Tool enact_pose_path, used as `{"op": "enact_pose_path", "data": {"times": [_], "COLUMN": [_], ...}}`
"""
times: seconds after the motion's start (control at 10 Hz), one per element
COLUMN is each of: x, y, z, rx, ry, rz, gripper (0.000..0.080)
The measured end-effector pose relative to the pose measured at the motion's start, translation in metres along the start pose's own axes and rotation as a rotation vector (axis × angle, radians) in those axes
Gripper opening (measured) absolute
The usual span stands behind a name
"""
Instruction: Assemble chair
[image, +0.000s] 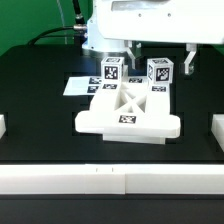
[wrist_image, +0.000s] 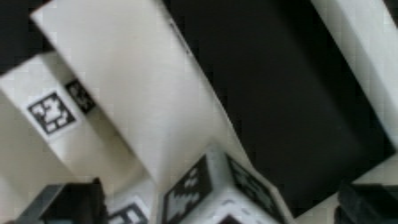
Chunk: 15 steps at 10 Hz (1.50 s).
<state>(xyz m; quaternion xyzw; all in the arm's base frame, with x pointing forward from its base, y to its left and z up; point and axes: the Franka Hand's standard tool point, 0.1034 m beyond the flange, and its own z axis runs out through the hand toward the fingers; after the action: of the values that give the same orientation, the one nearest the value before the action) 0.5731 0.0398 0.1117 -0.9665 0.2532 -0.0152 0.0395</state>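
The chair (image: 128, 112) stands mid-table as one white blocky piece: a flat base with an X-braced frame and two upright tagged posts, one (image: 112, 72) towards the exterior view's left and one (image: 159, 72) to its right. My gripper (image: 160, 52) hangs open just above the right post, a dark finger (image: 131, 47) on either side. In the wrist view the gripper (wrist_image: 217, 206) straddles the tagged corner of that post (wrist_image: 222, 188), and its dark fingers (wrist_image: 61, 205) stand apart from it. A long white slab of the chair (wrist_image: 143, 90) runs away from the post.
The marker board (image: 78, 86) lies flat behind the chair at the exterior view's left. Low white walls border the table at the front (image: 110, 180), left (image: 3, 126) and right (image: 216, 130). The black tabletop (image: 40, 110) surrounds the chair.
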Motion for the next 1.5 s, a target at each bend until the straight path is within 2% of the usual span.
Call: {"op": "enact_pose_path", "data": {"times": [0.2, 0.7, 0.9, 1.0, 1.1, 1.2, 1.3, 1.5], "x": [0.0000, 0.0011, -0.0001, 0.0005, 0.0006, 0.0006, 0.0006, 0.0006], "y": [0.0003, 0.0030, 0.0013, 0.0021, 0.0024, 0.0024, 0.0023, 0.0023], "z": [0.0001, -0.0001, 0.0001, 0.0000, 0.0000, 0.0000, 0.0000, 0.0000], "rx": [-0.005, -0.043, -0.045, -0.045, -0.045, -0.045, -0.044, -0.044], "ry": [0.001, 0.003, 0.002, 0.002, 0.002, 0.002, 0.002, 0.003], "rz": [-0.149, -0.516, -0.549, -0.547, -0.546, -0.546, -0.539, -0.520], "gripper": [0.0649, 0.0649, 0.0649, 0.0549, 0.0366, 0.0366, 0.0285, 0.0285]}}
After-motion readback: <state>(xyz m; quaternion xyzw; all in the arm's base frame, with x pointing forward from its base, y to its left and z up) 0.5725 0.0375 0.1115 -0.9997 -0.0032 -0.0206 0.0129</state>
